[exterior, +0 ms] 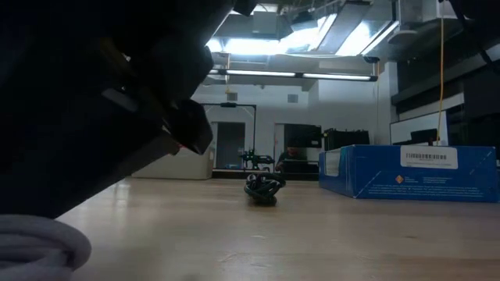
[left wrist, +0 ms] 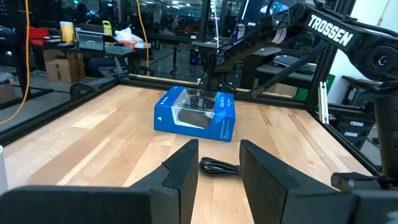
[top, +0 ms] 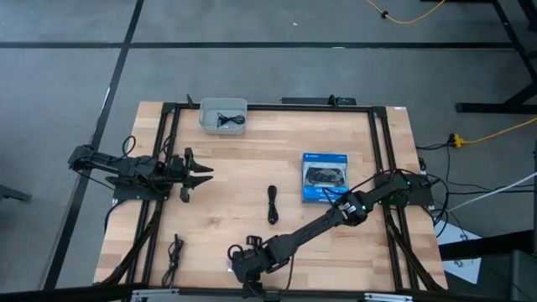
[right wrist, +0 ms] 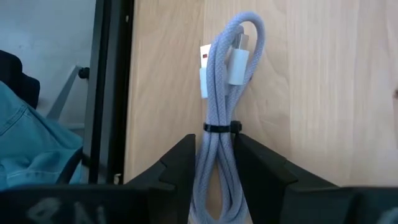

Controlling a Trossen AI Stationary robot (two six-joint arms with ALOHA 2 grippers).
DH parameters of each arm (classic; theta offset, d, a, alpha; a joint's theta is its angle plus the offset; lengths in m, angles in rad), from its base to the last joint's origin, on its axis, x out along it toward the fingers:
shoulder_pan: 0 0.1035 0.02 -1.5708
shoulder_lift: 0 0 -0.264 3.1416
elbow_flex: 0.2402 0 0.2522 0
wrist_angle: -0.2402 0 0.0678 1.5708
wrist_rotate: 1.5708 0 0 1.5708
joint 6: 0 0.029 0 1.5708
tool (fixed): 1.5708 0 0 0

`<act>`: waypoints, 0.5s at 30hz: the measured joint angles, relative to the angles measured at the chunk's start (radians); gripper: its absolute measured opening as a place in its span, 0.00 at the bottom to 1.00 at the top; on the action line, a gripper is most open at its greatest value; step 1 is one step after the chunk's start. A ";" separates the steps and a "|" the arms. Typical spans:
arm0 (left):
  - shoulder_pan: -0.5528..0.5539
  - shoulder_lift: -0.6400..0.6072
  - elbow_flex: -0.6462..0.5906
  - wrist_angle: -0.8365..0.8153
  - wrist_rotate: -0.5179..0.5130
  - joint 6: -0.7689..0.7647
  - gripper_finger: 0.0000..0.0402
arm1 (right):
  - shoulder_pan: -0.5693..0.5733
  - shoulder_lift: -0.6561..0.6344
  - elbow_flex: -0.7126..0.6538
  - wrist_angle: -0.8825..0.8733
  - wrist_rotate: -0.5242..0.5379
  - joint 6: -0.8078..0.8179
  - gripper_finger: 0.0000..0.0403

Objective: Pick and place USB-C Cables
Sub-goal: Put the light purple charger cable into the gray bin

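Observation:
A silvery-grey USB-C cable [right wrist: 227, 74], bundled with a black tie, lies flat on the wood near the table's near edge. My right gripper [right wrist: 216, 143] is over it, reaching far across to the near-left [top: 239, 262], part open around the bundle. In the low view the cable [exterior: 35, 242] shows pale at the lower left. A black cable [top: 273, 204] lies mid-table, also seen ahead of my left gripper [left wrist: 219, 149]. That gripper hovers open at the left side [top: 201, 174], touching nothing. Another black cable [top: 174, 249] lies near-left. A third [top: 226, 120] sits in the grey bin [top: 208, 115]. My right gripper has the silvery-grey bundle between its two fingers, just below the black tie [right wrist: 214, 155], toward the looped end away from the white plugs [right wrist: 236, 65]. The fingers come from above, pointing down, one on each long side. The cable lies flat on the table.
The flat blue box [top: 324, 174] lies right of centre, under the right arm. Black frame rails run along the table's sides, and one [right wrist: 109, 93] is close beside the silvery-grey cable. Blue cloth [right wrist: 25, 143] shows beyond that edge. A yellow cord [top: 495, 130] lies on the floor.

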 joint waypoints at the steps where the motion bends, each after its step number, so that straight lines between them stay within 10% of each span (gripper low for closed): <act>1: 0.000 0.000 0.000 0.000 0.000 0.000 0.27 | 0.000 0.004 0.000 0.000 0.003 0.000 0.29; 15: 0.000 0.000 0.000 0.000 -0.004 0.000 0.27 | 0.011 0.015 -0.001 -0.024 0.109 -0.082 0.29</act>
